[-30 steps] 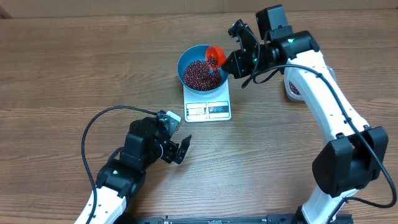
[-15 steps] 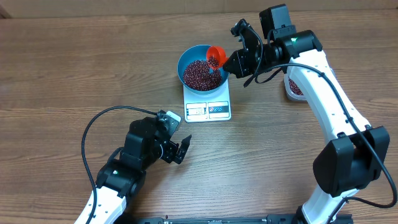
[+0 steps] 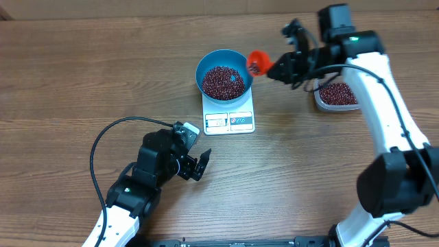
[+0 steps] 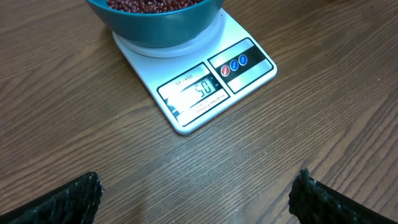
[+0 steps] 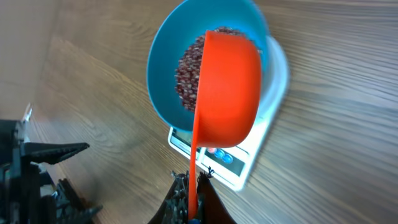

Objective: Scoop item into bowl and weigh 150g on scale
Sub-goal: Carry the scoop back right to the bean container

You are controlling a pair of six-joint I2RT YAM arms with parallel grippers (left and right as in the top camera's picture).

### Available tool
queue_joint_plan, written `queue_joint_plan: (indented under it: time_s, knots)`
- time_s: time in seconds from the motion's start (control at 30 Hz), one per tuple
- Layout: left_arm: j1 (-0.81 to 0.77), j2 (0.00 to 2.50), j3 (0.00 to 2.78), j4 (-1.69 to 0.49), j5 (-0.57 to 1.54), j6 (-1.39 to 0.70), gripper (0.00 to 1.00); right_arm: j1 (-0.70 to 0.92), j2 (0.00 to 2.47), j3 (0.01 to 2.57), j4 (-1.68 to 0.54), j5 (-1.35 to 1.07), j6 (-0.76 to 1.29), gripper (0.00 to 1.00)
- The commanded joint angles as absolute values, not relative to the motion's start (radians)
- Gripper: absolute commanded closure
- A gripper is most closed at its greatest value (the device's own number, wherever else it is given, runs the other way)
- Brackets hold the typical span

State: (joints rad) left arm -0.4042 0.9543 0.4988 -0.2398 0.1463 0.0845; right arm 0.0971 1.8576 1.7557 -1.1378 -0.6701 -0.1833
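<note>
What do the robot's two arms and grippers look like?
Both arms have white rounded shells and bulky black joints. Black cables loop beside the left arm, which shows a small green light, and run along the right arm. The left gripper and right gripper are black, two-fingered.

Beans (image 3: 221,81) in bowl (image 3: 203,65) on scale (image 3: 238,108) — scoop (image 3: 256,62) beside, tub (image 3: 321,104) farther right.

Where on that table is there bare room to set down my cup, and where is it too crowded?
Widest bare wood: the table left of the blue bowl, above the black cable. Another patch lies right of the scale, below the clear tub. Crowded: around bowl, orange scoop and tub, near the right gripper.
</note>
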Motion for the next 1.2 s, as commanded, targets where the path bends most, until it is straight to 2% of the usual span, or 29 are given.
queue_joint_plan:
  time_s: [0.0, 0.37, 0.47, 0.67, 1.17]
  knots:
    - [-0.406, 0.956, 0.492, -0.239, 0.154, 0.082, 0.01, 0.028, 1.77, 1.782, -1.168, -0.704, -0.245, 0.96]
    - [-0.406, 0.956, 0.492, -0.239, 0.154, 0.082, 0.0, -0.294, 1.723, 1.781, -1.297, -0.697, -0.272, 0.96]
    - [-0.406, 0.956, 0.492, -0.239, 0.154, 0.082, 0.0, -0.353, 1.723, 1.781, -1.331, -0.631, -0.271, 0.96]
    - [-0.406, 0.956, 0.492, -0.239, 0.154, 0.082, 0.0, -0.364, 1.724, 1.76, -1.344, -0.38, -0.262, 0.96]
    - [-0.406, 0.956, 0.492, -0.239, 0.154, 0.082, 0.01, -0.347, 1.729, 1.633, -1.203, -0.262, -0.229, 0.96]
